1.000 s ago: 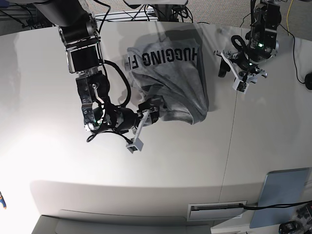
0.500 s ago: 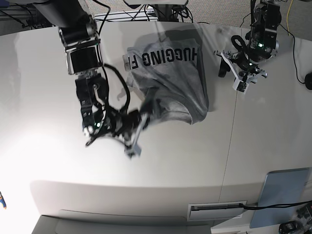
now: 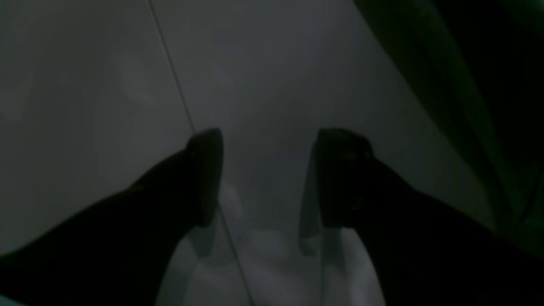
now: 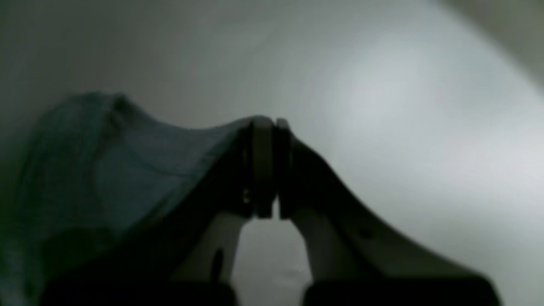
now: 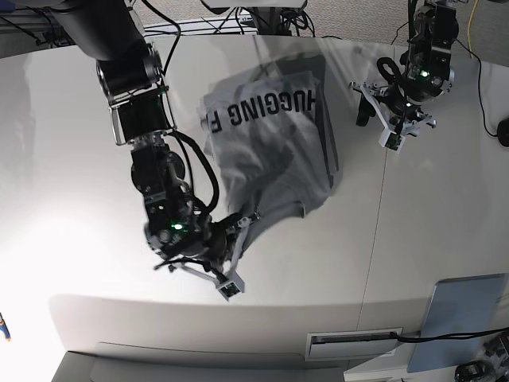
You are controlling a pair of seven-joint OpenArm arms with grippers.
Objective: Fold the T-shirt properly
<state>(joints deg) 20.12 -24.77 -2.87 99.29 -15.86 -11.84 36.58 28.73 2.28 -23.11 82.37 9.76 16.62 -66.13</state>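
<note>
Compared with a second ago, right gripper [image 5: 241,225] pulled from beside the T-shirt [image 5: 274,131] toward the near table [image 5: 71,239] edge, dragging one cloth corner along; likely an unfolding or spreading pull, so folding itself judged hardly begun. Pressed together on a thin fold of the T-shirt in the right wrist view. Left gripper [image 3: 267,174] spread, holding nothing, parked beside the shirt's far right. Shirt heather-grey, bunched and stretched diagonally, lettering "HUGGING F" upward, lying mid-table at the far side.
</note>
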